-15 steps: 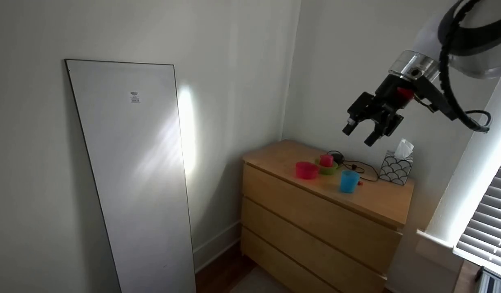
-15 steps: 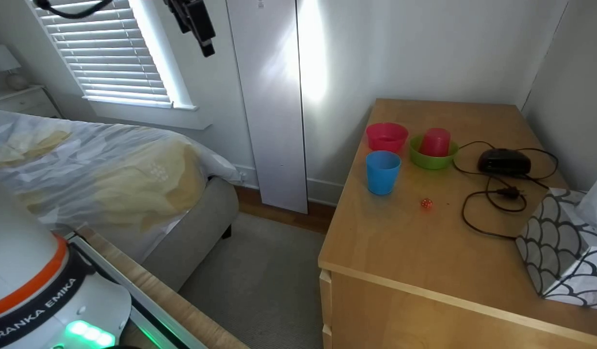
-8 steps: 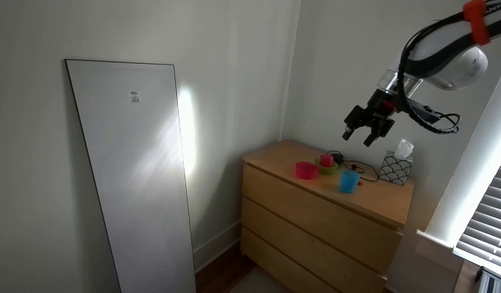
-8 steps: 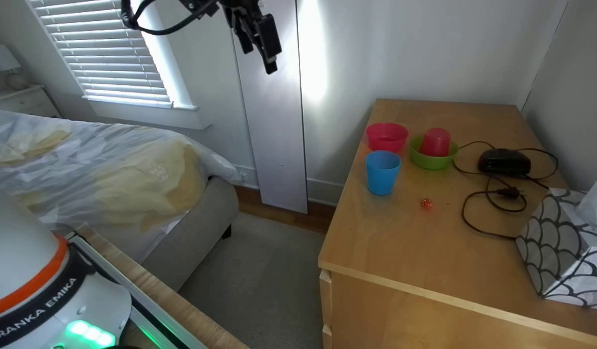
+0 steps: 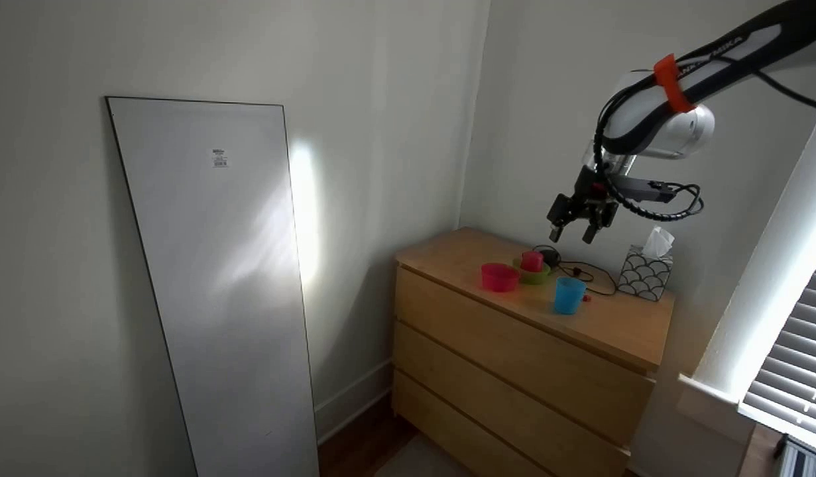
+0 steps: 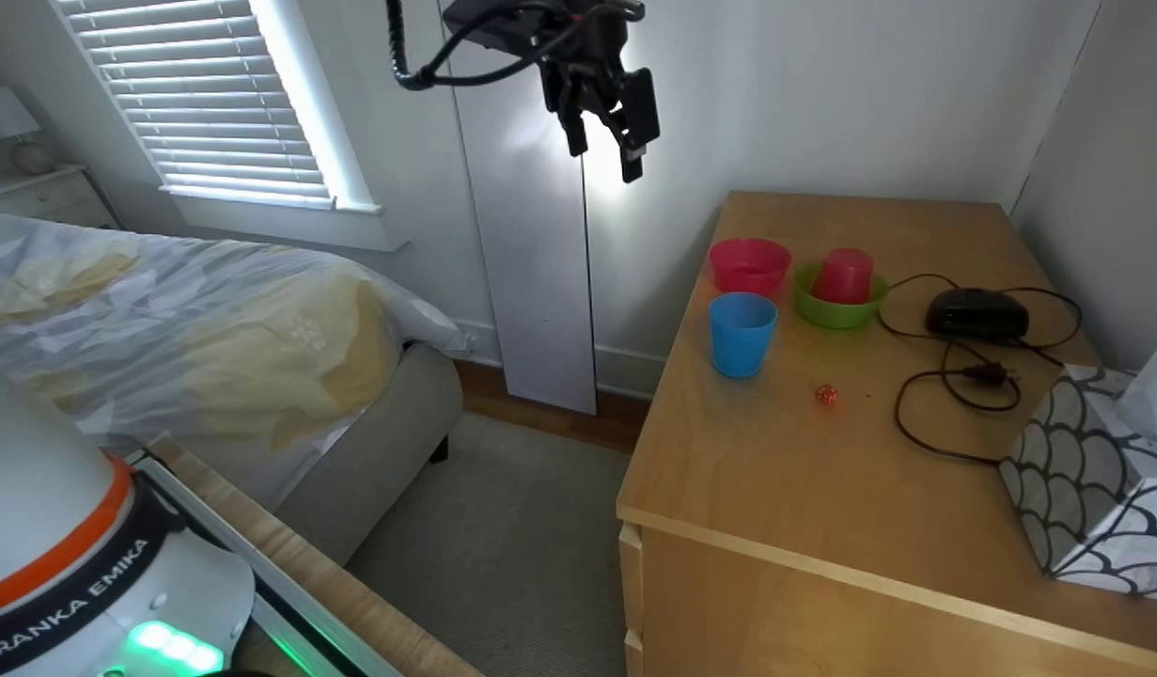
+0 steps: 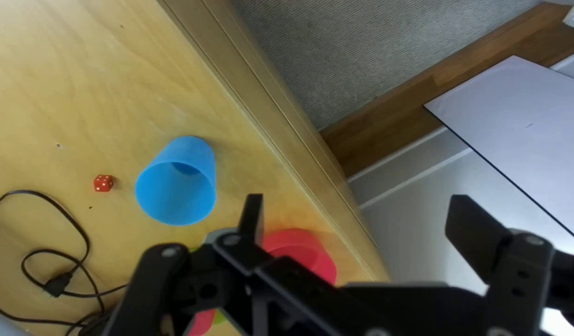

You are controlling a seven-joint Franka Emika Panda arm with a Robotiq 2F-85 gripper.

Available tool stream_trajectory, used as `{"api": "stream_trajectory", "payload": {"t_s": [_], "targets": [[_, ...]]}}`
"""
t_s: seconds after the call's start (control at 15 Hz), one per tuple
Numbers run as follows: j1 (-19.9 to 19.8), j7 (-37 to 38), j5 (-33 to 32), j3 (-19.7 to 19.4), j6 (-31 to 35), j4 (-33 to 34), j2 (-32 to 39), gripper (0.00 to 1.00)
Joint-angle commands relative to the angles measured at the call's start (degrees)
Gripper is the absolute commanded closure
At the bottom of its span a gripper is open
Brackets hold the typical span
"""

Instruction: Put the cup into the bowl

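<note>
Swung closer to tapered blue plastic cup (image 6: 742, 338) with black blocky fingers (image 6: 640, 108) parted, empty! | likely mid-reach | next: align, descend, clasp the blue cup

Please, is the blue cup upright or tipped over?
Upright: in an exterior view, the blue cup stands with its open mouth upward.

Dresser top (image 6: 775, 498): light wood, to my eye
Red bowl (image 6: 750, 275): low, upright
Green bowl (image 6: 834, 315): just beside the red bowl
Blue cup (image 6: 742, 336): upright, near the red bowl
Red die (image 6: 826, 395): white-spotted, near the cup
Black device (image 6: 977, 314): cord (image 6: 987, 374) beside it
Tissue box (image 6: 1071, 475): scallop-patterned
</note>
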Motion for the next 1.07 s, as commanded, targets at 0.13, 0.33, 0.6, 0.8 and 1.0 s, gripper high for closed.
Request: {"api": "stream_trajectory", "payload": {"t_s": [0.13, 0.33, 0.6, 0.8, 1.0], "targets": [[-1.46, -4.31, -2.28, -2.22, 2.67, 7.88, 11.24, 0.00], [-2.18, -6.32, 1.15, -2.77, 3.67, 10.27, 14.78, 0.00], [-2.15, -4.87, -0.36, -2.59, 3.08, 10.11, 14.47, 0.00], [-2.39, -4.69, -1.72, -2.99, 3.16, 10.76, 16.18, 0.00], [-2.75, -5.04, -3.29, -3.46, 4.87, 11.51, 18.78, 0.00]]}}
